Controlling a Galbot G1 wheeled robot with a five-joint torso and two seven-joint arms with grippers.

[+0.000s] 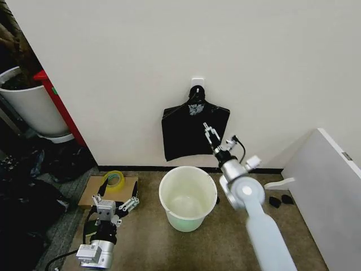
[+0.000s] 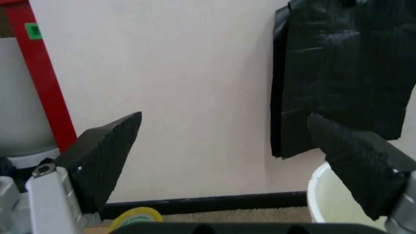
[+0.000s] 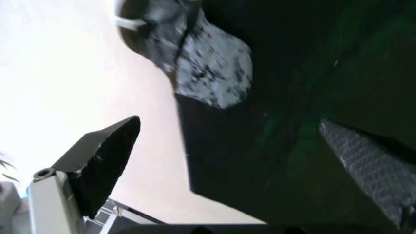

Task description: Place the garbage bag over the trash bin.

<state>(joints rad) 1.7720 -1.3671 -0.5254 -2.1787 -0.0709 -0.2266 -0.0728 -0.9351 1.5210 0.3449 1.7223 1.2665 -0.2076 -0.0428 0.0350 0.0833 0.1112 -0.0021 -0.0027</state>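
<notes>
right gripper (image 1: pixel 208 129) jaws stood apart, empty, at hanging flat black plastic bag bundle (image 1: pixel 186 135) | pinch one film layer only | left gripper (image 1: pixel 115 204) open, empty, low | round white plastic bucket (image 1: pixel 188 197) bare

The garbage bag (image 1: pixel 188 137) is a flat sheet of glossy black plastic, hanging against the far wall from a hook. The trash bin (image 1: pixel 188 196) is a small round white bucket, upright and open on the floor just below it, nearer.

Plain indoor room corner, bare cream wall (image 1: pixel 141 68), black skirting, brown carpet floor (image 1: pixel 146 237), large white plant pot (image 1: pixel 34 107)
</notes>
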